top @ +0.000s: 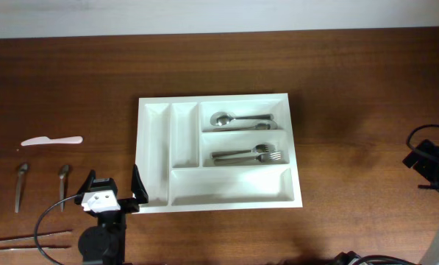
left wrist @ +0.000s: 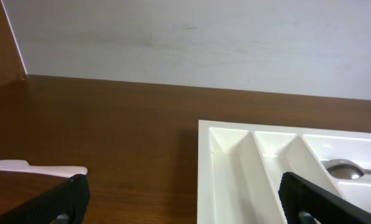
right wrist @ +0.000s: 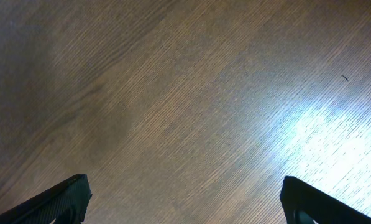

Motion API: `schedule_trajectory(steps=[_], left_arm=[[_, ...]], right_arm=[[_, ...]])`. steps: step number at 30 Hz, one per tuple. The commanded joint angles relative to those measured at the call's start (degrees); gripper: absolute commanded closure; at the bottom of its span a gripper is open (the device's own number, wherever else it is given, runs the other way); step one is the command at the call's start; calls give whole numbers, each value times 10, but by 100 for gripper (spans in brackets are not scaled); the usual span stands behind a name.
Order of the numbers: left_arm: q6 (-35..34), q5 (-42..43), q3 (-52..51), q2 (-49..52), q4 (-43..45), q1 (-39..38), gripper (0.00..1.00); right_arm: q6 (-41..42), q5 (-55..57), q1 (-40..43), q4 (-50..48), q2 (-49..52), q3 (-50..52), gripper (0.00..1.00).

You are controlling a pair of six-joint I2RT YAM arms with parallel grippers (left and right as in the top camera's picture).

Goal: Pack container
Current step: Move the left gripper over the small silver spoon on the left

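The container, a white cutlery tray [top: 154, 147], lies mid-table. It holds a spoon [top: 237, 118] in its upper right compartment and forks [top: 250, 154] in the one below. Its far left corner shows in the left wrist view [left wrist: 235, 168]. My left gripper [top: 112, 190] is open and empty at the tray's front left corner; its fingers [left wrist: 182, 199] straddle the tray's left edge. My right gripper [top: 425, 158] is open and empty at the far right, over bare wood [right wrist: 185, 199].
Left of the tray lie a white plastic knife [top: 51, 140], also in the left wrist view [left wrist: 36, 168], two small spoons [top: 20, 184] [top: 63, 179], and thin metal sticks [top: 28, 239] near the front edge.
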State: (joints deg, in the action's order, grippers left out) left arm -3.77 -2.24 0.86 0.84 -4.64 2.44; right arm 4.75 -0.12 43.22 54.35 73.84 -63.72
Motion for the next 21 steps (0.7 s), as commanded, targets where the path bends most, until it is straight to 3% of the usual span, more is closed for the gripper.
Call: schedule_trajectory(steps=[1,7,11,16,21], left_arm=[[-15,-8,52,3,-26,5,1],[-16,-54,194,86,-146,35,1],[-15,-47,324,206,-225,59,1],[14,-4,496,394,-401,88,1],[41,-42,542,518,-477,89,1]], right_arm=[[6,-5,5,-2,3,1,1],[6,-5,5,-2,5,1,1],[6,-5,5,-2,5,1,1],[6,-5,5,-2,5,1,1],[6,-5,5,-2,5,1,1]])
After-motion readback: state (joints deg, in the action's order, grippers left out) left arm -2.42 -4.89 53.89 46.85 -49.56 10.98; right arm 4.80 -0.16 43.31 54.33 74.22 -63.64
